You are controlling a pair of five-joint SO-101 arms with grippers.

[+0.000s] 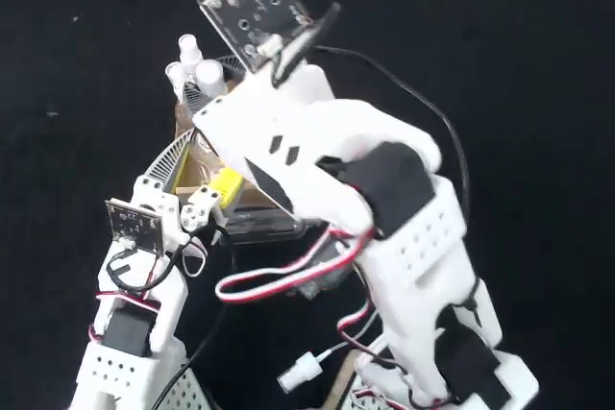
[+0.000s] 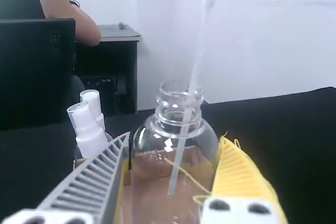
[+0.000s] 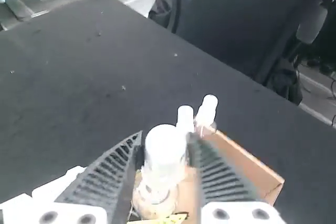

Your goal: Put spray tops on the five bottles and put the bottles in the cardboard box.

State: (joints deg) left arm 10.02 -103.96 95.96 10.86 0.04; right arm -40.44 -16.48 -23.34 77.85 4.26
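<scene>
Right wrist view: spray top pinched in right tool, above bottle.

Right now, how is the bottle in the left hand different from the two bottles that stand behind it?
The bottle in the left hand has a bare, open neck, with only a thin dip tube reaching in; the two bottles behind already wear white spray tops. The first bottle is clamped in the left hand; the two bottles behind stand free at the cardboard box. All are upright.
</scene>
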